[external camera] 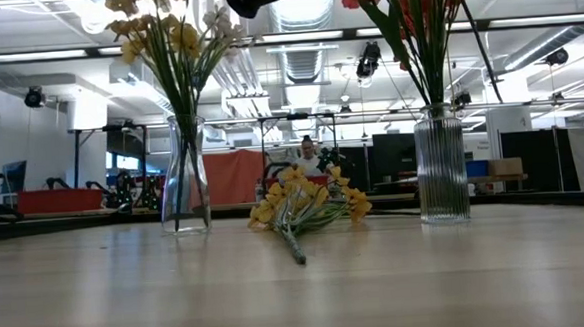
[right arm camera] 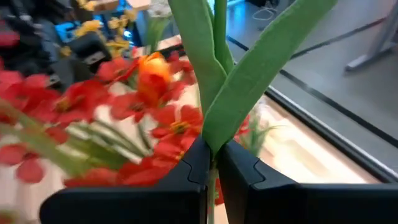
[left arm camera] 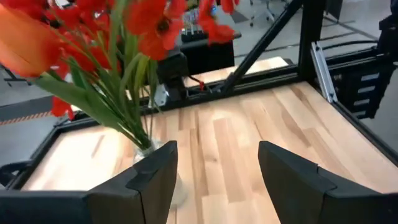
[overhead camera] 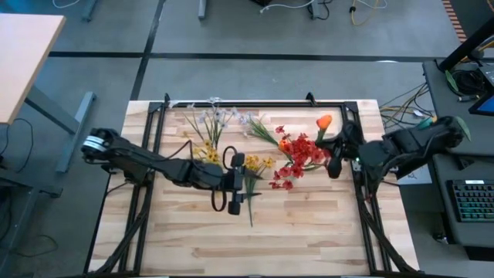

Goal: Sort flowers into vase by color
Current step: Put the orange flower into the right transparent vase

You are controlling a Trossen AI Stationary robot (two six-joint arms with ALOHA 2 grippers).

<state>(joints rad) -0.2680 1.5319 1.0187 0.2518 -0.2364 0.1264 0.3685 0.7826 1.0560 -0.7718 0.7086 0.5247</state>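
A loose spray of yellow flowers (overhead camera: 258, 164) (external camera: 304, 203) lies flat on the wooden table, its stalk toward the near edge. My left gripper (overhead camera: 239, 181) (left arm camera: 214, 180) hovers open just left of it, pointing toward the right vase. A clear vase (external camera: 184, 174) holds yellow and white flowers (overhead camera: 210, 131). A ribbed clear vase (external camera: 442, 166) holds red flowers (overhead camera: 301, 154) (left arm camera: 149, 31). My right gripper (overhead camera: 336, 158) (right arm camera: 213, 165) is beside the red bunch, shut on a green stalk with broad leaves. An orange blossom (overhead camera: 324, 121) shows just beyond it. My right gripper pinches the green stalk (right arm camera: 213, 152) between its two fingers, just below where two broad leaves (right arm camera: 249, 74) branch off. The fingers lie across the stalk, which stands roughly upright. The stalk's lower part runs down between the fingers and out of view, and its top leaves the wrist view.
A black frame (overhead camera: 255, 106) runs round the table's far, left and right sides. Bare wood (overhead camera: 255, 247) lies along the near half. Desks, a keyboard (overhead camera: 471, 201) and cables stand off the table's right.
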